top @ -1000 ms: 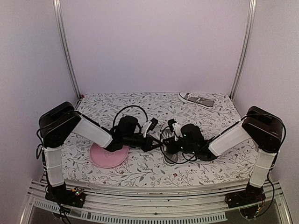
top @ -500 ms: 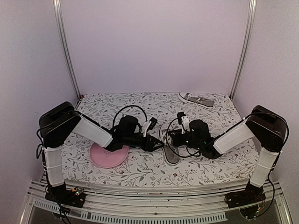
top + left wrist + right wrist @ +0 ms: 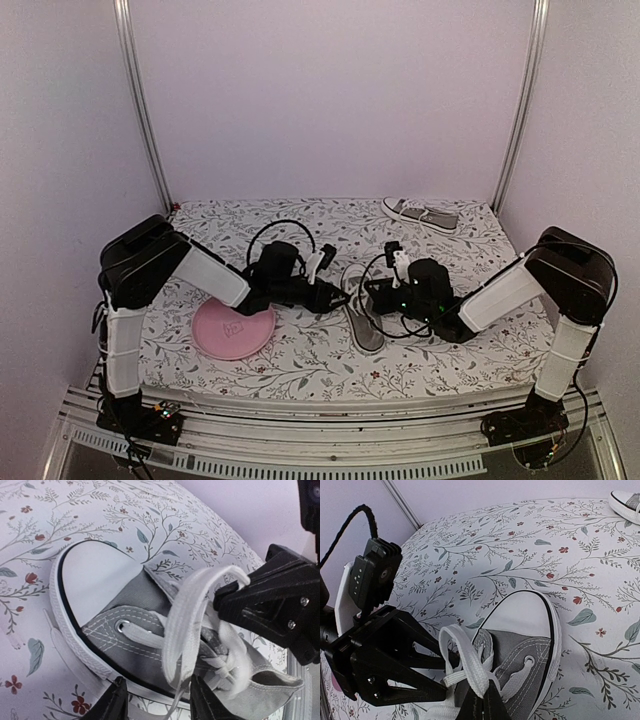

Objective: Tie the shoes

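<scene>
Floral cloth covers the desk [image 3: 300,365], with a pink plate [image 3: 232,330] at left. The left claw [image 3: 159,700] is released, spread about a lace loop [image 3: 187,620] of the near shoe [image 3: 362,320], mid-desk. That loop is pinched by the clenched right claw [image 3: 481,702]. Were it pulled hard, the loop could be drawn out or the shoe dragged. The other shoe [image 3: 422,214] lies far right.

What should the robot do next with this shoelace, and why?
Probably close the left gripper. Its fingers stand apart, with a strand of the white lace running between them, not yet pinched. The right gripper looks shut on that lace above the grey shoe, so both could then pull.
</scene>
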You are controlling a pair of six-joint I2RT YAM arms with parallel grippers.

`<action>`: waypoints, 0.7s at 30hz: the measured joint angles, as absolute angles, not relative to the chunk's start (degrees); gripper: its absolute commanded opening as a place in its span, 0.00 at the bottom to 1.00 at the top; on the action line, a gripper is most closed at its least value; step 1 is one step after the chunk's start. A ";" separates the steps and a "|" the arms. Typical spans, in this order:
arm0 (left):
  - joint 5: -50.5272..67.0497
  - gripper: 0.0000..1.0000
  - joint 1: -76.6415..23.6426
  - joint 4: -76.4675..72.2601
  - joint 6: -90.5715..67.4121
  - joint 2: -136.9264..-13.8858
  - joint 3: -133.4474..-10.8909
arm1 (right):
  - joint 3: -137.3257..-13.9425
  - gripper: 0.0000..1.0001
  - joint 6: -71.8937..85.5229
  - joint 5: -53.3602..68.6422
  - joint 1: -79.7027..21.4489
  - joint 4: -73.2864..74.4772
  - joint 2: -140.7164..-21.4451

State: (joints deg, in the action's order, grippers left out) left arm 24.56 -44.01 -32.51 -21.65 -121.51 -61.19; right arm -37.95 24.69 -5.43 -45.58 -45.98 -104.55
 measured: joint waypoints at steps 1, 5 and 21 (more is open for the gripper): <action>24.77 0.36 -43.70 -32.73 -21.74 -121.89 -61.19 | -37.91 0.02 24.69 -5.41 -45.58 -46.11 -104.53; 26.35 0.32 -43.05 -33.56 -22.26 -123.28 -61.54 | -37.63 0.02 24.69 -5.37 -45.58 -46.57 -104.53; 32.03 0.33 -42.44 -35.29 -22.90 -127.22 -66.00 | -35.75 0.02 24.12 -2.22 -45.30 -46.81 -102.52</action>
